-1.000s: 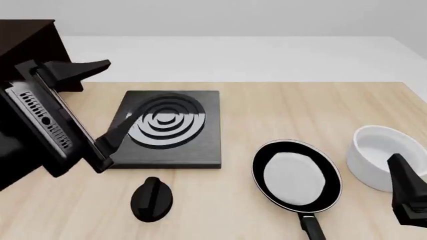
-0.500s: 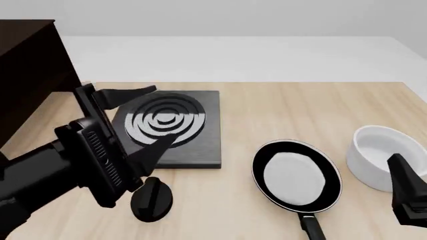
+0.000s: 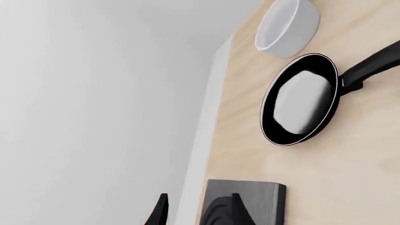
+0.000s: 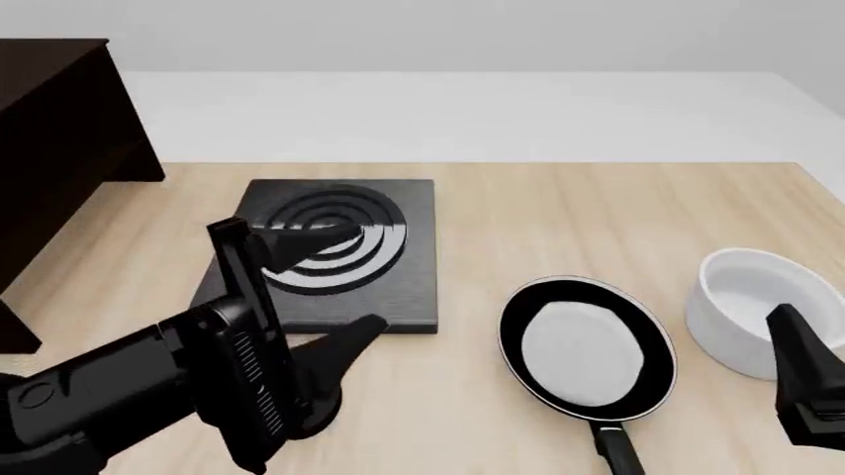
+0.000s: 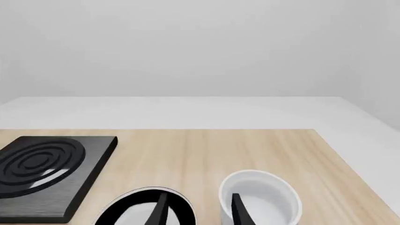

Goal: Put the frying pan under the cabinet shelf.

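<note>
Pale wood tabletop (image 4: 555,203) fills the scene under a plain grey-white backdrop. Nearest the camera in the front view, the left gripper (image 4: 340,287) hangs over the table's near left part, its two black fingers spread wide apart with nothing between them; one fingertip lies over the hotplate (image 4: 324,255), the other near a small black knob-like object (image 4: 312,396) that the arm largely hides. At the near right edge, the right gripper (image 5: 196,211) shows only as a black part in the front view; in its wrist view the two fingertips stand apart, empty.

Between the arms, right of centre on the near table, sits the frying pan (image 4: 587,346): a round black rim around a glossy pale grey-white inside, with a long black handle running toward the near edge and cut off by the frame. It rests flat, free of both grippers. Just beside it to the right is a white round bowl (image 4: 753,307). Farther back on the left, the square black hotplate carries silver rings. At the far left stands the dark brown cabinet (image 4: 59,148), well apart from the pan; the cabinet shelf itself cannot be made out
</note>
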Controlling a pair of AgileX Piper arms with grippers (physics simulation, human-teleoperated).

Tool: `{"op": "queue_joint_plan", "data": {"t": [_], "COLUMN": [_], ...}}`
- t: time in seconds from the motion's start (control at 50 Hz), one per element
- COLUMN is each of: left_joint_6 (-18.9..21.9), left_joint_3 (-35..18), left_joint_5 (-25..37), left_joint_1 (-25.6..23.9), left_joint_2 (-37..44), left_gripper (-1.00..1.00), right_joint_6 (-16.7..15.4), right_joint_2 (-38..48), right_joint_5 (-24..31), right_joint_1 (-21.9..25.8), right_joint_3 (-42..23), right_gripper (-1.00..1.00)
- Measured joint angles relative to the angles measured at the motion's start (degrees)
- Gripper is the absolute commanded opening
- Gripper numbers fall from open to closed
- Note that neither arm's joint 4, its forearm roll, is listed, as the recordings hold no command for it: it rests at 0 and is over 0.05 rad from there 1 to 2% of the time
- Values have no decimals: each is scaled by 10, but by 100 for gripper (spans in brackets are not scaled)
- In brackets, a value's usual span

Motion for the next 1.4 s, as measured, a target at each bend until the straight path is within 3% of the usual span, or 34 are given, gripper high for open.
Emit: {"op": "queue_joint_plan", "data": {"t": [1.4], "left_joint_6": [11], "left_joint_3": [36], "left_joint_5": [-146], "left_joint_1": [-125], "left_joint_2": [197], "left_gripper": [100], "right_joint_6": [0], "right_joint_2": [0], "right_joint_5": [0], "right_joint_1": [0], "right_joint_3": [0], "right_gripper": [100]}}
